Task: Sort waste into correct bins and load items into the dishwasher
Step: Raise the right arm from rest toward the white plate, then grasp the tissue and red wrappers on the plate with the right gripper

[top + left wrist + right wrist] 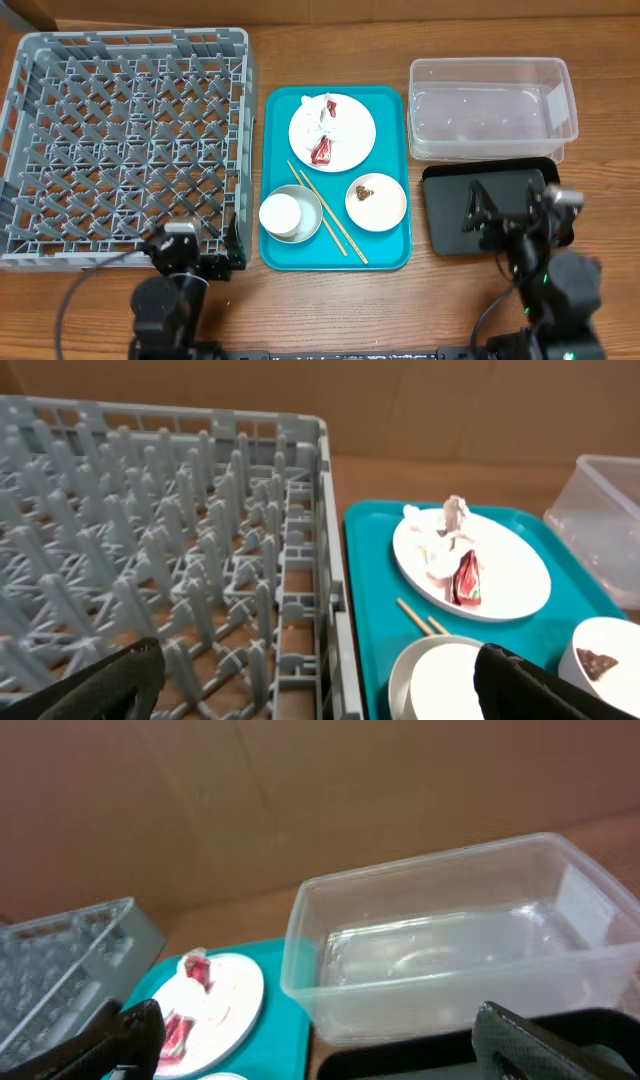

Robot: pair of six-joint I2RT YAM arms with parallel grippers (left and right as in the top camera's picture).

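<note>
On the teal tray [385, 255], a large white plate [350, 130] holds crumpled tissue [318, 112] and a red wrapper [323, 150]. A small dish [385, 205] holds a brown lump [363, 190]. A white cup [281, 212] sits in the grey metal bowl [312, 222], with chopsticks [330, 215] beside it. The grey dish rack [120, 140] is at the left. The clear tub [490, 108] and black tray [450, 215] are at the right. My left gripper [315, 690] is open over the rack's near right corner. My right gripper [320, 1040] is open above the black tray. I cannot make out rice grains.
The teal tray lies between the rack and the two bins. A brown cardboard wall [300, 800] stands behind the table. Bare wooden table [330, 310] shows along the front edge, between my two arms.
</note>
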